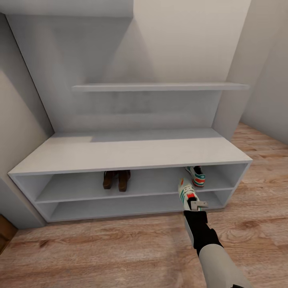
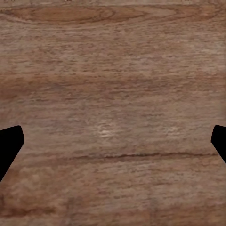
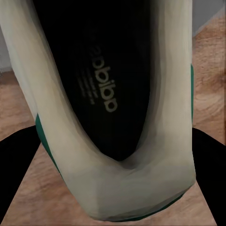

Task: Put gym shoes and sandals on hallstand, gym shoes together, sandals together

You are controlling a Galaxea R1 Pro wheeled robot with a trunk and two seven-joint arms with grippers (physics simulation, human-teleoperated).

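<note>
The pale grey hallstand [image 1: 128,150] stands against the wall ahead. Both dark brown sandals [image 1: 116,179] sit side by side on its upper low shelf, left of centre. One white gym shoe [image 1: 196,175] with teal stripes lies on the same shelf at the right. My right gripper [image 1: 193,203] is shut on the heel of the second gym shoe [image 1: 186,192], held at that shelf's front edge just left of the first. The right wrist view looks into this shoe's dark opening [image 3: 113,94] between the black fingers [image 3: 19,174]. My left gripper [image 2: 113,143] hangs open over the wood floor [image 2: 113,70].
The hallstand's lower shelf [image 1: 120,206] is bare, and a wall shelf [image 1: 160,86] hangs above the bench top. Walls close in on the left and right. Plank flooring [image 1: 100,252] spreads in front of the rack.
</note>
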